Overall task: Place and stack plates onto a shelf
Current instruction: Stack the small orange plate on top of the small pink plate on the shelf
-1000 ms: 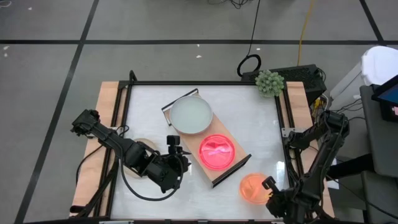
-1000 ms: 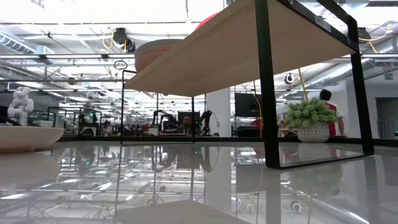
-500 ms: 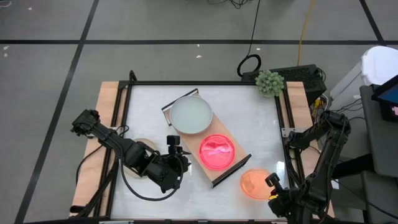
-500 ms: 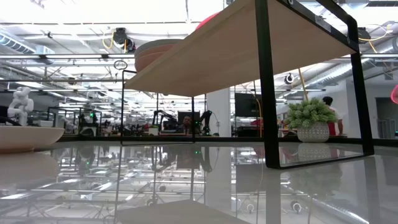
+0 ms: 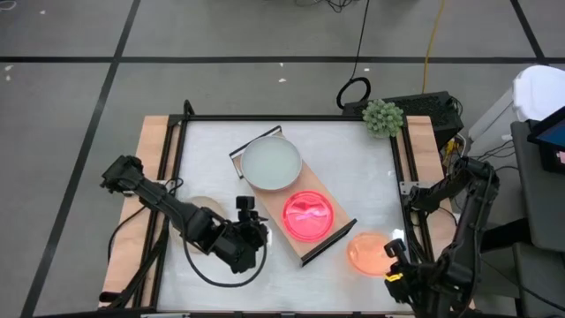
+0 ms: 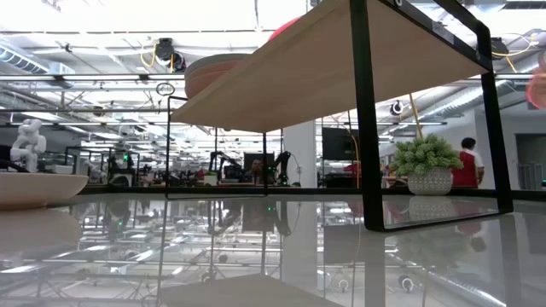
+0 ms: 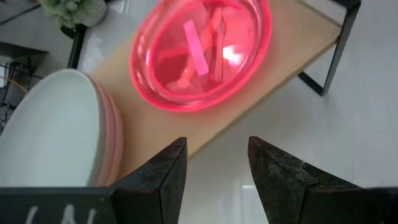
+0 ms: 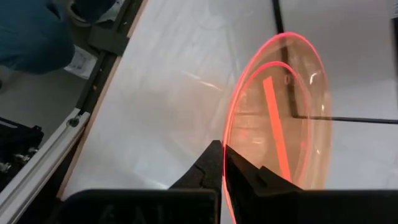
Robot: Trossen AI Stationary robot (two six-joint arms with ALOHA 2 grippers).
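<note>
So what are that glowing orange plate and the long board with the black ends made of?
The orange plate, pinched at its rim by the right gripper, looks like glossy translucent plastic: the table shows through it and its edge catches light. The shelf looks like pale matte wood, possibly laminate, on thin black ends, probably painted metal.

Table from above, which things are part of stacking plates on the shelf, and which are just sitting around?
Part of the job:
- shelf
- pale plate stack
- pink plate
- orange plate in right gripper
- beige plate
- left gripper, open and empty

Just lying about:
- potted plant
- cable loop
</note>
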